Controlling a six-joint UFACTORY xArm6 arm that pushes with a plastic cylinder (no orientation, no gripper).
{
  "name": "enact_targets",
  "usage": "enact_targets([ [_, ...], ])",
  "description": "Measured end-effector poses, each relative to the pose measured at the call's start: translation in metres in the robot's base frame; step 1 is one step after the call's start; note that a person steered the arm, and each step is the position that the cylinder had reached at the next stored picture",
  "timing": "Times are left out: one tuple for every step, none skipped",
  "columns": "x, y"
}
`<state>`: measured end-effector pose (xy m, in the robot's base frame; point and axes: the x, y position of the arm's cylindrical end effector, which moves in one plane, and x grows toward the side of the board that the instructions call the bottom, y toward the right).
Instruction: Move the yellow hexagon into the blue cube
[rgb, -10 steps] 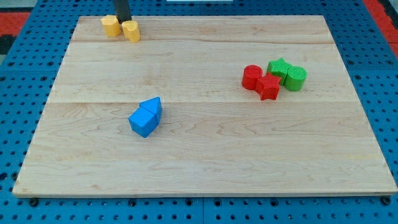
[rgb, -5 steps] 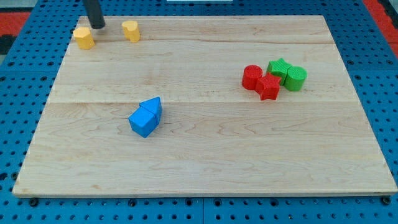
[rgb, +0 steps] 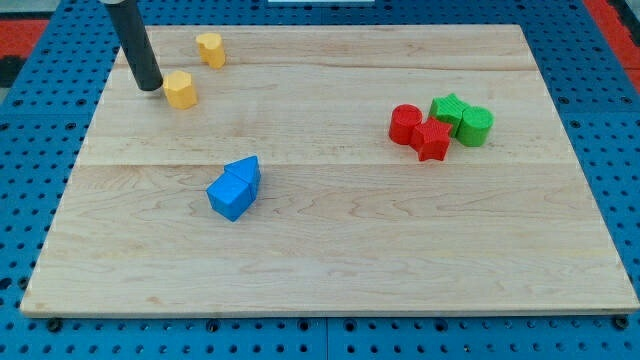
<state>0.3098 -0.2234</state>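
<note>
The yellow hexagon (rgb: 180, 89) lies on the wooden board near the view's top left. My tip (rgb: 150, 86) is just to its left, touching or almost touching it. The blue cube (rgb: 231, 196) lies left of the board's middle, with a blue triangular block (rgb: 245, 171) against its upper right side. The hexagon is well above and left of the blue cube. A second yellow block (rgb: 210, 48) lies near the board's top edge, above and right of the hexagon.
A red cylinder (rgb: 405, 124) and a red star-like block (rgb: 432, 139) sit together at the view's right, with a green star-like block (rgb: 448, 108) and a green cylinder (rgb: 475, 125) beside them. The board's left edge (rgb: 95, 120) is close to my tip.
The yellow hexagon was pushed left away from the other yellow block, then down and to the right. My tip swung left round it and now stands lower in the view, at its left side.
</note>
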Motion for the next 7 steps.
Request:
enact_targets([
  [-0.001, 0.009],
  [-0.004, 0.042],
  [-0.012, 0.064],
  [0.042, 0.09],
  [0.063, 0.09],
  [0.036, 0.088],
  [0.027, 0.064],
])
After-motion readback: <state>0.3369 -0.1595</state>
